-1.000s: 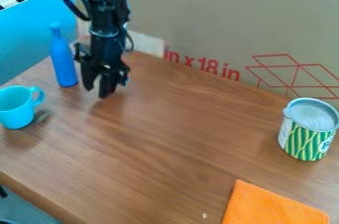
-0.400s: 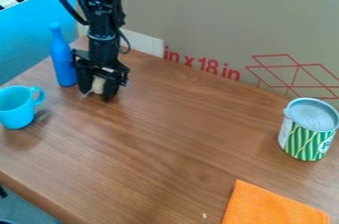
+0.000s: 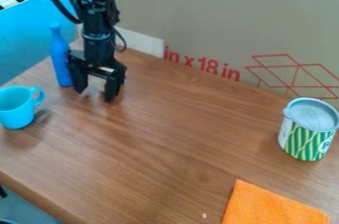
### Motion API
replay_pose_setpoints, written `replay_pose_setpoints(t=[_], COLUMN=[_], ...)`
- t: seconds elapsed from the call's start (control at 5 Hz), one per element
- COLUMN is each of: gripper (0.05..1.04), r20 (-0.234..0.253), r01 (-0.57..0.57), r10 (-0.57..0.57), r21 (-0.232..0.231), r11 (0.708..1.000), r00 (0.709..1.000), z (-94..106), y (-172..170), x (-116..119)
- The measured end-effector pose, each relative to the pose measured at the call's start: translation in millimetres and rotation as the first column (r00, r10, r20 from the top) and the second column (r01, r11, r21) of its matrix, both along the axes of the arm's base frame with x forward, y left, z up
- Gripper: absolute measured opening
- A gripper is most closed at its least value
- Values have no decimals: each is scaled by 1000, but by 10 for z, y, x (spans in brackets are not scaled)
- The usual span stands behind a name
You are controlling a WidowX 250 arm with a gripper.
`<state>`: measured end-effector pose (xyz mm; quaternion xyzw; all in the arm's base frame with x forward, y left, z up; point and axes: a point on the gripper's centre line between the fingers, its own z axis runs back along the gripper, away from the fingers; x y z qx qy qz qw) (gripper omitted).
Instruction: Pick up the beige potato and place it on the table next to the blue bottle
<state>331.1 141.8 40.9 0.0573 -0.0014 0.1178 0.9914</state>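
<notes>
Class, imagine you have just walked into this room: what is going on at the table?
A black robot arm hangs over the wooden table, its tool low with the fingers apart. A small pale thing shows between them; whether they touch it, I cannot tell. A blue bottle stands upright close beside the tool, with a light-blue mug nearby. Across the table are a green-and-white striped can and an orange cloth.

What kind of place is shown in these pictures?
Probably a robot test area: a black robot arm with a gripper hangs over a wooden table, with a cardboard sheet standing behind it.
</notes>
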Motion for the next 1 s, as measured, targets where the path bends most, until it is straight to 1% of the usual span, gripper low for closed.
replay_pose_setpoints(t=[0.2,0.4,0.6,0.8,1.0], gripper=[1002,1002,1002,1002,1002], r20=[39,87,85,103,102], r01=[8,20,61,151,249], r10=[-9,-23,-59,-145,-242], r21=[28,24,-18,-62,-67], r11=[1000,999,998,987,966], r00=[999,996,995,984,965], z=[223,535,850,1005,1022], y=[-82,-241,-509,-881,-1229], x=[-17,-122,-303,-456,-473])
